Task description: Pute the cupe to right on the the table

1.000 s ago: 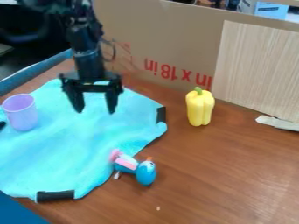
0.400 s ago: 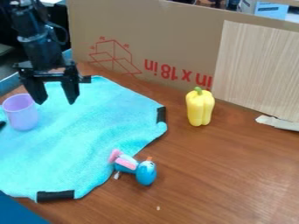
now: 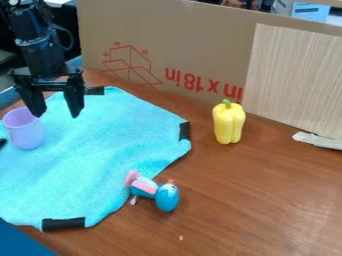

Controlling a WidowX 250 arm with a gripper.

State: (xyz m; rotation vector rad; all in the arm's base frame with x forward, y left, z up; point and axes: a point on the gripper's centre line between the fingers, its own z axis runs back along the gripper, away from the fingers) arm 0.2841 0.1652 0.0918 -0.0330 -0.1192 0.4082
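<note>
1. One purple cup (image 3: 25,131), upright on the left part of the single turquoise cloth (image 3: 100,160), its open rim facing up
2. One black robot arm (image 3: 39,45), entering at the far left and hanging down with a slight slant to the right; its gripper (image 3: 57,116) is above the far left part of the cloth, close to the cup and to the far right of it
3. Two fingers (image 3: 75,102), pointing downward and spread wide apart, with nothing held between them; whether the left one touches the cup's rim cannot be told
4. One yellow bell pepper (image 3: 229,125) with a green stem, standing on the brown surface (image 3: 260,200) to the right of the cloth, well apart from the cup
5. One blue and pink toy (image 3: 167,197), lying at the near right edge of the cloth, its rounded blue end over the surface
6. Four black pieces at the cloth's edge: near (image 3: 63,224), right (image 3: 184,131), far (image 3: 95,90) and left (image 3: 3,142), the last cut by the border of the view
7. One cardboard panel (image 3: 174,35) with red markings, upright along the far side; one wood-grain panel (image 3: 294,80) stands against it at the right, with one pale scrap (image 3: 317,141) near its foot
</note>
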